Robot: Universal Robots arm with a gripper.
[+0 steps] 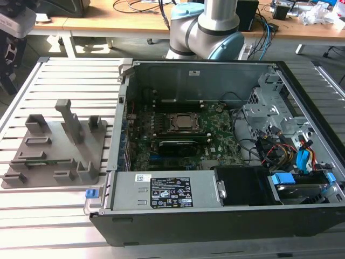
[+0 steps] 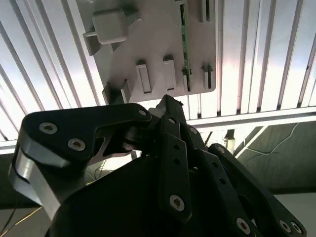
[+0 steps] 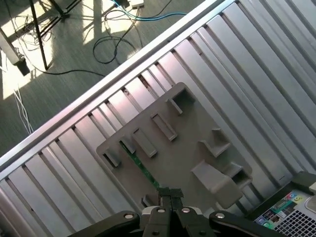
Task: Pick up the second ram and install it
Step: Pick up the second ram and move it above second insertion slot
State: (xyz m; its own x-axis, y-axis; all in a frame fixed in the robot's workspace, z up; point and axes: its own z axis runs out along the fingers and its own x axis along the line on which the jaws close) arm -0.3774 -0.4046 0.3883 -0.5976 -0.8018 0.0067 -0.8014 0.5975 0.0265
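The tray (image 1: pixel 56 141) sits on the slatted tabletop (image 1: pixel 70 81) toward the exterior view's left edge. The open case (image 1: pixel 194 75) is just beside it on the exterior view's right, with the motherboard (image 1: pixel 215 143) lying flat inside. The arm (image 1: pixel 207 27) rises behind the case's far wall.

In the first wrist view the ram (image 3: pixel 139 165) stands on its long edge in a slot along one side of the tray (image 3: pixel 185 148), held between small grey posts. The second wrist view shows the same green stick (image 2: pixel 185 39) close to one edge of the tray (image 2: pixel 158 34).

The tool (image 3: pixel 171 193) hangs above the tray with its fingertips drawn together and nothing between them. In the first wrist view its tips sit over the nearer end of the ram, though I cannot tell whether they touch it. In the second wrist view the tool (image 2: pixel 167 101) is seen from behind its linkage, pointing at the tray's edge.
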